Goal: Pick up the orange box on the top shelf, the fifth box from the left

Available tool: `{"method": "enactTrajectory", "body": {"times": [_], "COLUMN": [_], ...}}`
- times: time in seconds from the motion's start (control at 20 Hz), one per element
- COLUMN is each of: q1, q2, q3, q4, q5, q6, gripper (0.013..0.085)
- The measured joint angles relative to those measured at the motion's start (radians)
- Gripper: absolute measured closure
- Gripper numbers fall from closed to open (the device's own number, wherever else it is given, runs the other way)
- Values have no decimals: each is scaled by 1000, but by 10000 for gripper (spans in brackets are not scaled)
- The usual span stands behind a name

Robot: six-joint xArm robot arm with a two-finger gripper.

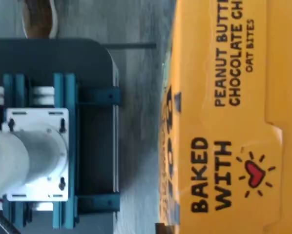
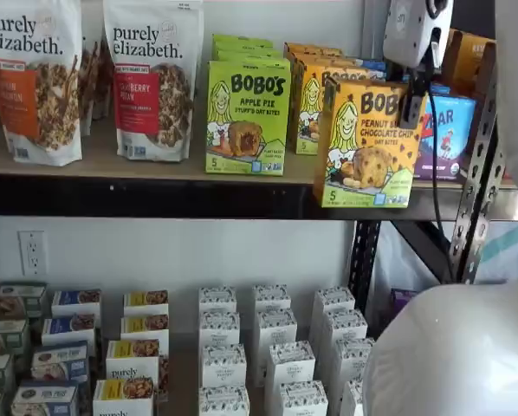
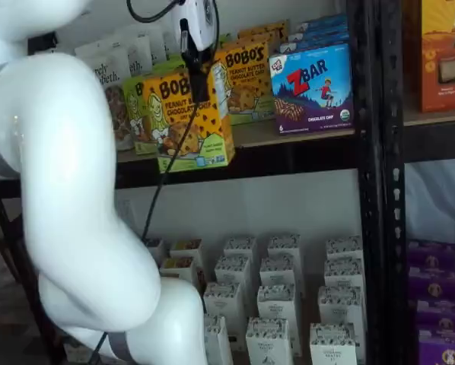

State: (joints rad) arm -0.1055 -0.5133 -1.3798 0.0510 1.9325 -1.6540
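The tool grips the orange box from above.

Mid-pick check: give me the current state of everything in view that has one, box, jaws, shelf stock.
orange box: off the shelf, held out in front of its edge, tilted.
gripper: jaws shut on the orange box's top.
top shelf: still stocked.
green Bobo's Apple Pie box: upright on shelf.
ZBar box: upright on shelf.

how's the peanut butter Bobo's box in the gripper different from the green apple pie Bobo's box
The orange box is yellow-orange, pulled out past the top shelf edge and clamped by the gripper. The apple pie box is lime green and stands untouched on the board. Both are upright Bobo's cartons.
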Motion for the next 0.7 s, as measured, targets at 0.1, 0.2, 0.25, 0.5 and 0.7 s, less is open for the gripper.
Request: {"method": "enactTrajectory", "body": {"times": [0.1, 0.2, 0.25, 0.5, 0.7], "q1": [-1, 3, 5, 12, 14], "q2": [-18, -35, -44, -88, -121], "q3": [20, 40, 53, 110, 155], "q4": [8, 4, 2, 3, 9], "q5": [0, -4, -5, -24, -41], "q6": [1, 3, 5, 11, 15], "gripper": [810, 810, 810, 810, 810]}}
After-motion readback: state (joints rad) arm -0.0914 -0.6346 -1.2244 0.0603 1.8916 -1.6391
